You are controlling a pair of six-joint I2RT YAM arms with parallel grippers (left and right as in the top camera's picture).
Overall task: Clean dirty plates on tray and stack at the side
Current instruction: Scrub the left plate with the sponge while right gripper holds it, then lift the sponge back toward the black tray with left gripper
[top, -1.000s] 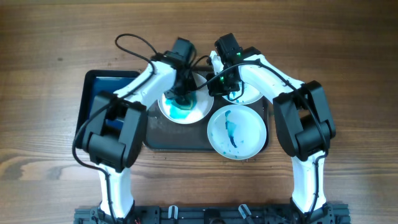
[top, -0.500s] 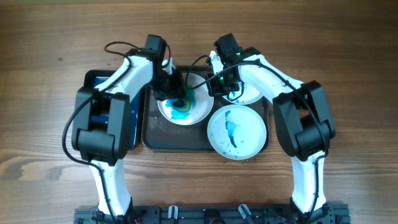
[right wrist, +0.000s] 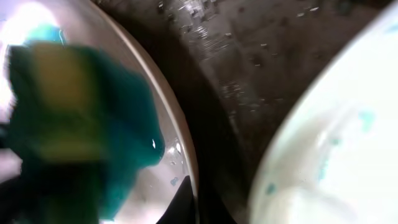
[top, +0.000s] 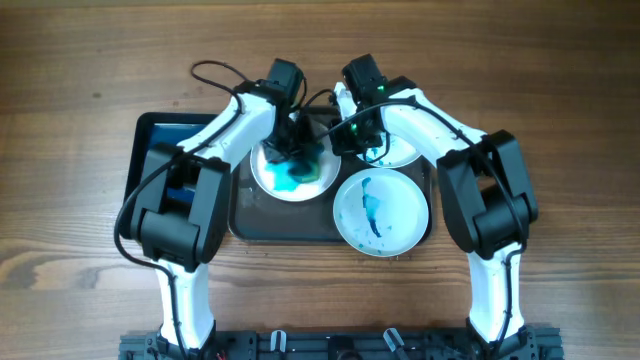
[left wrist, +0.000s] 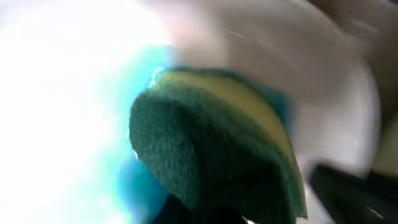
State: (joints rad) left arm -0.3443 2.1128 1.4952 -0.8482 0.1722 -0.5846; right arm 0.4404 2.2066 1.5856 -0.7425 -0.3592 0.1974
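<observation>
The dark tray holds three white plates. The left plate has a broad teal smear. My left gripper is shut on a green and yellow sponge and presses it on this plate. My right gripper is shut on the plate's right rim, with the sponge just left of it. A back right plate with teal specks lies partly under the right arm. The front plate carries a blue-teal streak.
A smaller dark blue tray lies against the big tray's left side, partly under the left arm. The front plate overhangs the big tray's front right rim. Wet bare tray floor shows between the two back plates. Wooden table all around.
My left gripper, with the sponge, swung left across the left plate and then back right toward its middle. The right gripper and the plates have stayed put.
</observation>
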